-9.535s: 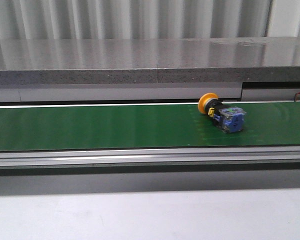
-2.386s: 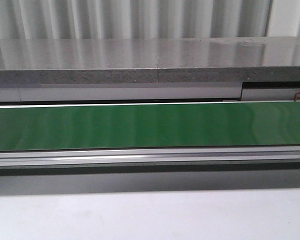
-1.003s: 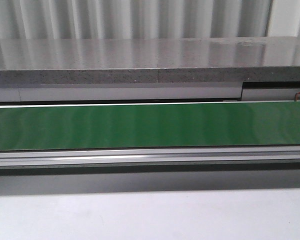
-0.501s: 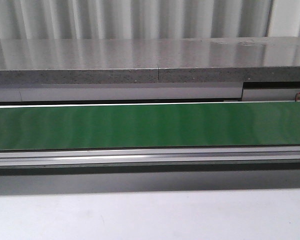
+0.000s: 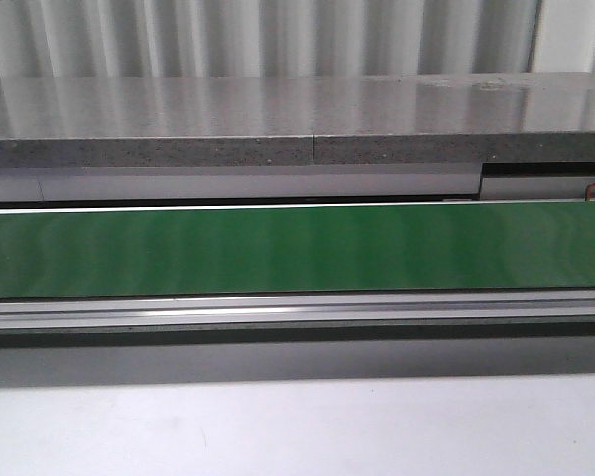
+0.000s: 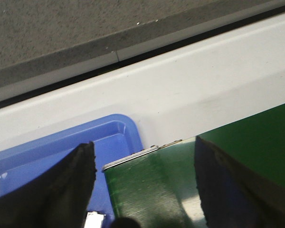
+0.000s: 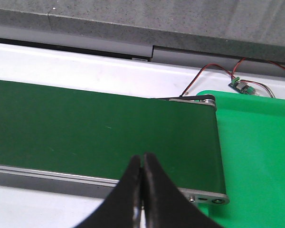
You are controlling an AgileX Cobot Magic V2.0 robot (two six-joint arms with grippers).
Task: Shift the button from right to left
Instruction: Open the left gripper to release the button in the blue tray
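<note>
The yellow-capped push-button is showing in none of the three views, so its place cannot be told. The left pincer (image 6: pixel 142 190) is hanging with its dark fingers (image 6: pixel 61 190) spread wide, gripping nothing, over the end of the long green conveyor belt (image 6: pixel 152 185); a shallow blue plastic tray (image 6: pixel 109 137) is lying just beyond that end. The right pincer (image 7: pixel 142 190) is hovering with fingertips pressed together, empty, above the belt's other end, a bright green mat (image 7: pixel 256 156) just beside it on the white desk (image 7: pixel 85 66).

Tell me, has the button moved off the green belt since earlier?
Yes. It lay on the right part of the green belt earlier; now it shows in no view, direction unknown.
</note>
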